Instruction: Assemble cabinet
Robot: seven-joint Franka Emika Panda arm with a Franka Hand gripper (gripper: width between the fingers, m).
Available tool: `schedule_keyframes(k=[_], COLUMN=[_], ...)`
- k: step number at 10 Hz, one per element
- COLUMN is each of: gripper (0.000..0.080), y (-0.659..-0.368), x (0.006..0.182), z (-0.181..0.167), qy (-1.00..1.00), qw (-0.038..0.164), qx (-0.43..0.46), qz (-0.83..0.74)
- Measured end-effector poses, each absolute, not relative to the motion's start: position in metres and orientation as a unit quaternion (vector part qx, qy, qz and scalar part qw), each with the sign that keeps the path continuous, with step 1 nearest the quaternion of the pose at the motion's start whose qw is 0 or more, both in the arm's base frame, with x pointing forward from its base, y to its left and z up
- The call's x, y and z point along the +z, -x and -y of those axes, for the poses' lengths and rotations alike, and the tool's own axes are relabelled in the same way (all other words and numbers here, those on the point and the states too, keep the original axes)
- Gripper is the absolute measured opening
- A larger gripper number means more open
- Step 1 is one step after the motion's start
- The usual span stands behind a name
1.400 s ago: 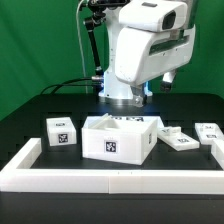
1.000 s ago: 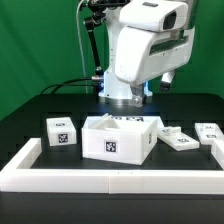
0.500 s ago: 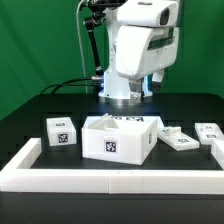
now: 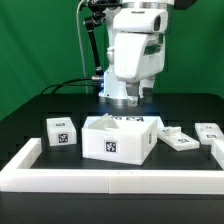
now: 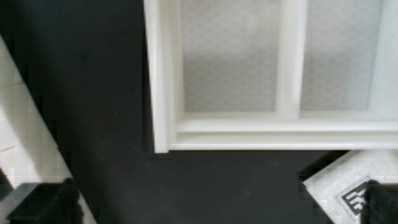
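Note:
The cabinet shell [image 4: 120, 137], a white open box with a tag on its front, stands in the middle of the black table. The wrist view looks straight down into it [image 5: 267, 70] and shows its inner dividers and one corner. A small white tagged block [image 4: 61, 131] stands to the exterior view's left of it. Two flat tagged white parts [image 4: 178, 138] [image 4: 209, 131] lie to its right. One tagged part shows in the wrist view [image 5: 356, 180]. My gripper [image 5: 205, 215] hangs high above the shell, empty, with a wide gap; two dark fingers show. My arm [image 4: 135, 50] partly hides it in the exterior view.
A long low white border rail [image 4: 110, 178] runs along the table's front and turns up both sides. A green backdrop stands behind. Black table surface [image 5: 89, 100] lies beside the shell.
The arm's wrist and hand have turned and shifted toward the exterior view's left. The parts on the table have not moved.

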State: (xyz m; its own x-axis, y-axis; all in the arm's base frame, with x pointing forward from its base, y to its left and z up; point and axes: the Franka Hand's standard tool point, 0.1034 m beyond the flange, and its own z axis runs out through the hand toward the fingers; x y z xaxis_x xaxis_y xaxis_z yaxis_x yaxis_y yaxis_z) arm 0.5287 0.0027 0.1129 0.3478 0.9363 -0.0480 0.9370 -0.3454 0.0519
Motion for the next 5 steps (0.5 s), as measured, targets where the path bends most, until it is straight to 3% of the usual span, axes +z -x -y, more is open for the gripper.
schedule_keyframes(k=[2, 5], gripper=[0.0797, 0.0797], y=[-0.514, -0.47], x=[0.108, 0.085], z=[-0.006, -0.018], qy=[-0.82, -0.828], qw=[0.037, 0.021], qx=[0.005, -0.007], qz=[-0.571, -0.56])
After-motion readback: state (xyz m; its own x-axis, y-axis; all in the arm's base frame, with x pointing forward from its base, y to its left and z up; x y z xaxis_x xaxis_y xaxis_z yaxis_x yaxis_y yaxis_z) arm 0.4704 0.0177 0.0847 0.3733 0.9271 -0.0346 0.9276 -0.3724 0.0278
